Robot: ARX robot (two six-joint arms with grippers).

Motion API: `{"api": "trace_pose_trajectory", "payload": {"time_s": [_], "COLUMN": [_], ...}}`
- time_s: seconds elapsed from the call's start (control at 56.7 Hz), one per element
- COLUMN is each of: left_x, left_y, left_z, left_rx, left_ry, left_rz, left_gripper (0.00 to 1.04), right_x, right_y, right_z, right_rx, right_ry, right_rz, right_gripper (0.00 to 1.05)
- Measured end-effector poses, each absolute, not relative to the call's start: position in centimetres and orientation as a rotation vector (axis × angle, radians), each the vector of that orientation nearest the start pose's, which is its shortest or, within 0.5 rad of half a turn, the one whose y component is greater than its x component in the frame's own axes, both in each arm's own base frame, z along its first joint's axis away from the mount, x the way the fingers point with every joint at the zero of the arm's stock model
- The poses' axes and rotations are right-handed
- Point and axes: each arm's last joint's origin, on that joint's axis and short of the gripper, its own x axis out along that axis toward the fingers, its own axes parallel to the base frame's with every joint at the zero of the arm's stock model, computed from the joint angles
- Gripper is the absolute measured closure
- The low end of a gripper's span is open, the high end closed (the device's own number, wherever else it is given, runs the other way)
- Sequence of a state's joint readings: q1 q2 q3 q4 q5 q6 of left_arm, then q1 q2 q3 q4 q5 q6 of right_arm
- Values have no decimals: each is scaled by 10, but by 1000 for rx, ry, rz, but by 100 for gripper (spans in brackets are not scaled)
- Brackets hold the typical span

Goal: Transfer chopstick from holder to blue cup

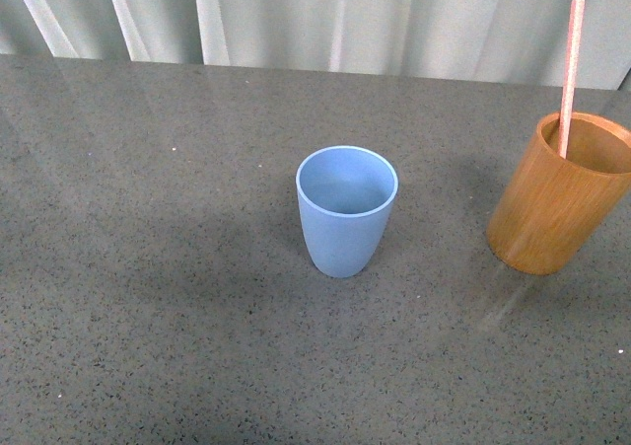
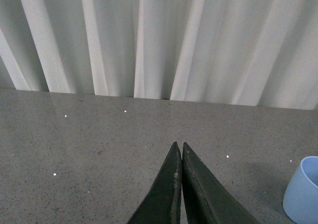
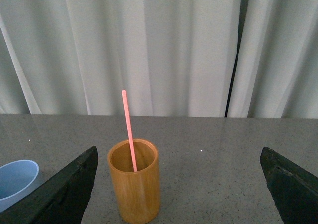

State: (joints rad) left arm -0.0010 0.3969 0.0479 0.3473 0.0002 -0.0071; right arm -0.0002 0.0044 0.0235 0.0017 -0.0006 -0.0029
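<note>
From the front I see the pink chopstick (image 1: pixel 570 70) standing nearly upright in the wooden holder (image 1: pixel 559 196) at the right of the grey table (image 1: pixel 148 267), lower end inside and the rest sticking well above the rim. The blue cup (image 1: pixel 347 211) sits upright near the middle, well apart from the holder. My left claw (image 2: pixel 178 149) has its fingers pressed together with nothing between them, over bare table, while my right claw (image 3: pixel 179 152) is spread wide and grips nothing, the holder and chopstick showing ahead between its fingers against the white curtain (image 3: pixel 159 50).
</note>
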Motion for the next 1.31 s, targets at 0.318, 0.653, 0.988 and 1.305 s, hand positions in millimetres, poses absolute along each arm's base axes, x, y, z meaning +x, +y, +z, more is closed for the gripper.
{"api": "trace_pose_trajectory", "payload": {"time_s": [0.318,0.653,0.988,1.305], "left_x": [116,110,97,97], "left_y": [0,0,0,0], "left_z": [174,173,170,170], "left_rx": [-5,-5,-5,-5], "left_ry": [-25,-22,-18,-16], "left_rz": [-2,-1,-1,-1], "left_gripper": [101,101,101,101], "right_x": [107,210,315,360], "right_y": [-7,-47,-59,-23], "right_z": [169,215,204,185], "right_rx": [102,72,5,-13], "right_ry": [390,464,572,579], "right_rz": [-108,154,361,523], "right_gripper": [10,10,10,10]}}
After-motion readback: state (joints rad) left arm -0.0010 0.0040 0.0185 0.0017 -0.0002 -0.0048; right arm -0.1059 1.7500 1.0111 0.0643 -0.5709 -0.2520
